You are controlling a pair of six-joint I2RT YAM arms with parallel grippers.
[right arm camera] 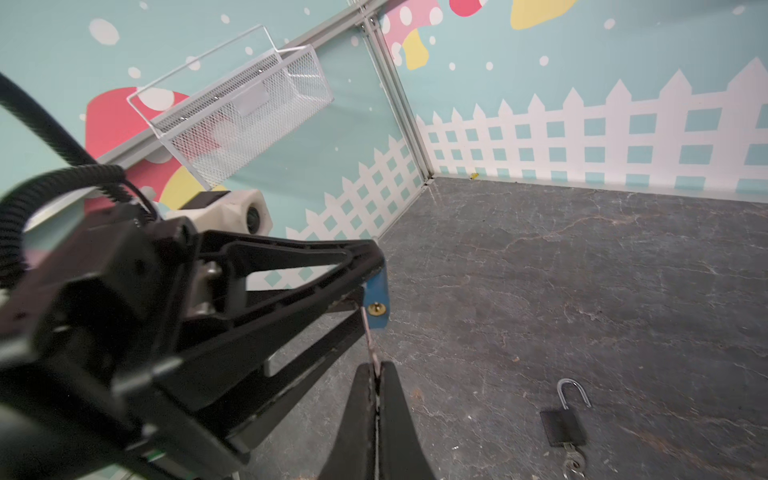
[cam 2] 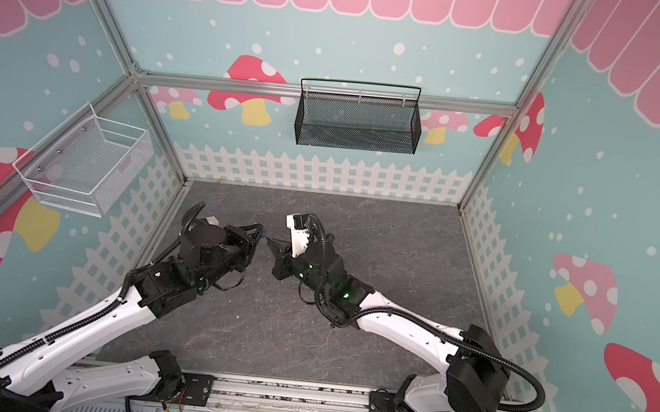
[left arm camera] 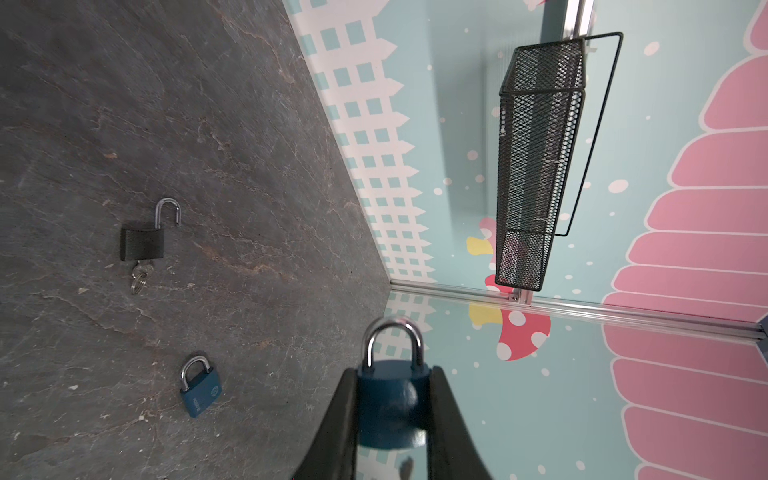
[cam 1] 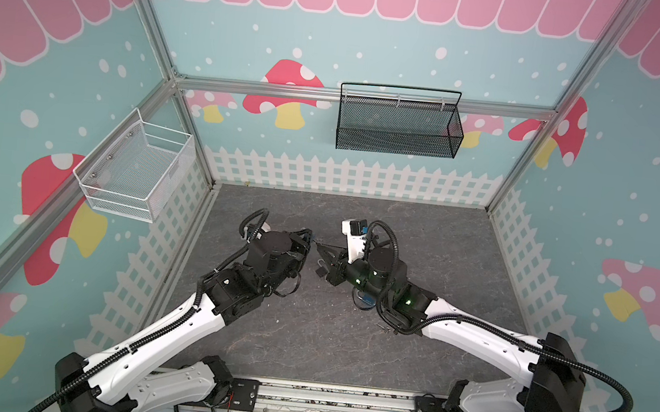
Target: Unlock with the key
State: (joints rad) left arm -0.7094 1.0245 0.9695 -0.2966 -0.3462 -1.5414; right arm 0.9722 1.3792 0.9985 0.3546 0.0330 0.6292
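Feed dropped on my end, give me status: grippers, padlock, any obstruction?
Left gripper shut on blue padlock, shackle closed. Right gripper shut on key, tip at padlock's base, insertion unclear. Nothing between them.

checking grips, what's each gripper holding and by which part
Left gripper clamps the blue padlock by its body; right gripper pinches the key by its head end.
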